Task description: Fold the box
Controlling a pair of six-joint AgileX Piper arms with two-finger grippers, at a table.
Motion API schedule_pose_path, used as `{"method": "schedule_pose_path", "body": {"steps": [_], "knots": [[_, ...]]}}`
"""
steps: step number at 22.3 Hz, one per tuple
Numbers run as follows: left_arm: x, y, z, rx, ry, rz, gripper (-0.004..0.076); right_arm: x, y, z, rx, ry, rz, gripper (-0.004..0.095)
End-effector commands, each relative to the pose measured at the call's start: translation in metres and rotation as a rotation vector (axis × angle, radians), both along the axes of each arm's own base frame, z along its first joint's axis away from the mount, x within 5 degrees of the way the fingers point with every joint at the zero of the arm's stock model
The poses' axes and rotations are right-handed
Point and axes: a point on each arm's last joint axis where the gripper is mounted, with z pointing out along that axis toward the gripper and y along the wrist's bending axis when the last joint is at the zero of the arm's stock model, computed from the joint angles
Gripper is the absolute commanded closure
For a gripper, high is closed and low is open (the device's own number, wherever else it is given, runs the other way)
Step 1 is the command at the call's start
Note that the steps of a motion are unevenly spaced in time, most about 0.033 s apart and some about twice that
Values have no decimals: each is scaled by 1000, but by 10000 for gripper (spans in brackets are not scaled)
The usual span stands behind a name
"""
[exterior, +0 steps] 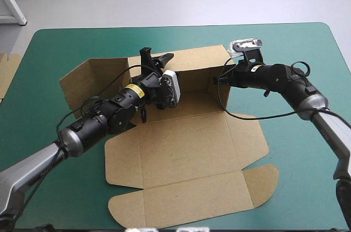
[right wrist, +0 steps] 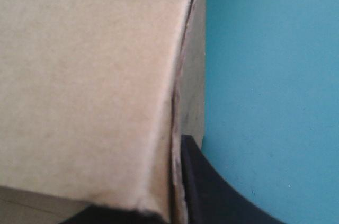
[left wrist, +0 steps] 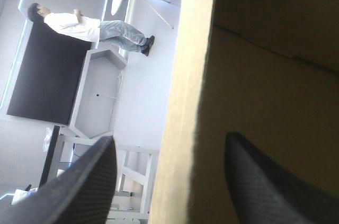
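the left jaws stand wide, one black finger (left wrist: pixel 79 187) on either side of the top edge of a raised wall of the box (exterior: pixel 186 150). the board's rim runs up between them, and whether either finger touches it cannot be told. the right jaws are all but closed on a thin fold of board. one black finger (right wrist: pixel 222 192) lies on the outer side, with the teal-green cover of the counter (exterior: pixel 307 150) just beyond it.

taking the high view as a dial, with the far edge at 12 o'clock, the brown box sits at the middle of the counter. its back wall stands upright toward 12 o'clock. the left jaws are over that wall's 9 o'clock half and the right jaws at its 3 o'clock end. a side panel (exterior: pixel 93 81) leans up at 10 o'clock. the remaining panels lie flat and run down to 6 o'clock, with rounded flaps spread at 4, 5 and 8 o'clock.

the widest bare counter is at 3 o'clock, past the right arm. a narrower band lies at 12 o'clock, between the back wall and the far edge. a wedge is open at 8 o'clock, under the left arm. the flat flaps reach close to the 6 o'clock side. a spare edge of board (exterior: pixel 8 73) shows at the 9 o'clock edge, apart from the box.
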Motion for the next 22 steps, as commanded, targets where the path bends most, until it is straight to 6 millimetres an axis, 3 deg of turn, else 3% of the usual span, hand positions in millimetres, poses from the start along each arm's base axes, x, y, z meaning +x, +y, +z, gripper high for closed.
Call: {"method": "schedule_pose_path", "body": {"steps": [1,6,14,18,22], "knots": [[-10,4,34,-111,-104,5,284,0,-2,30,83,-103,-65,906],[-26,-4,42,-145,-91,-41,285,6,-1,20,76,-64,-76,906],[-48,11,76,-382,16,-19,286,14,-20,47,4,-46,-84,907],[-44,20,97,-434,62,-9,295,12,-21,46,-29,-15,-74,907],[-32,41,115,-468,77,49,316,12,-23,44,-49,5,-79,907]]}}
